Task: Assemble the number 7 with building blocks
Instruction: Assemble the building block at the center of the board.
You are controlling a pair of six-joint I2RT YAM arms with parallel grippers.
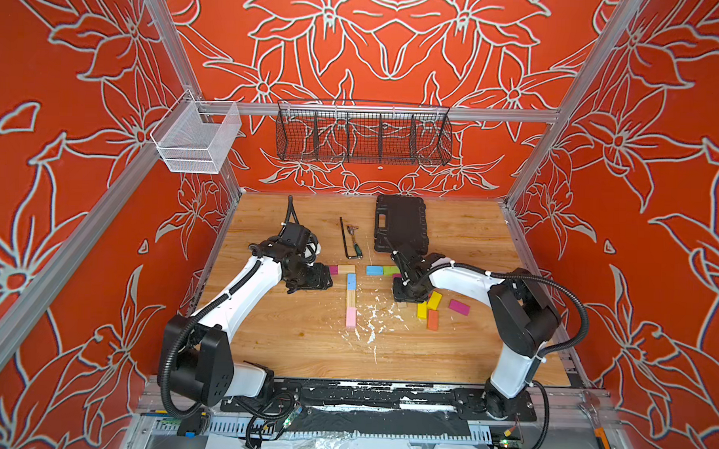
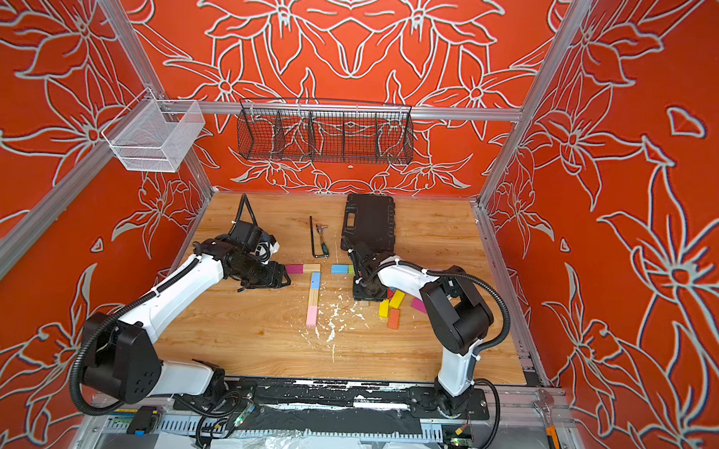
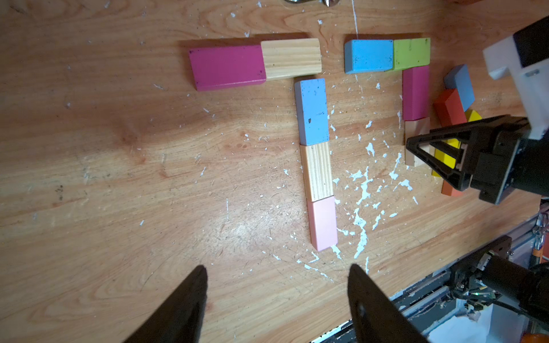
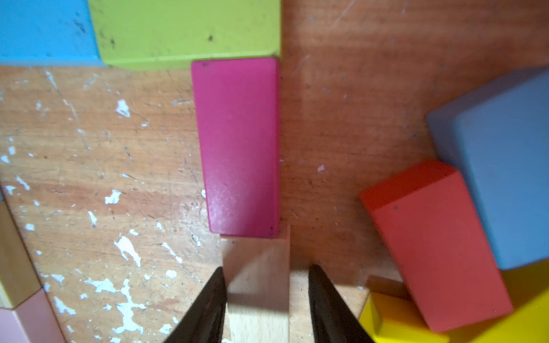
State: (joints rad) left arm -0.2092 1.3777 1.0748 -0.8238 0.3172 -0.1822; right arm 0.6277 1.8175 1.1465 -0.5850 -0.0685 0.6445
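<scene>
Straddling a plain wood block [image 4: 257,285], the right gripper [image 4: 266,267] has its claw apart: one finger [image 4: 214,297] touches the block's side, the other stands just clear. That block abuts the end of a magenta block [image 4: 240,148], which runs toward 6 o'clock from a green block [image 4: 184,29] joined to a blue block [image 4: 44,29]. At 9 o'clock of these, on the table [image 1: 283,346], lies a finished number 7 [image 1: 351,283]. Loose building blocks [image 1: 433,300] cluster at 4 o'clock of the right gripper. The left gripper [image 3: 277,267], claw apart and empty, hovers at 9 o'clock of the 7.
</scene>
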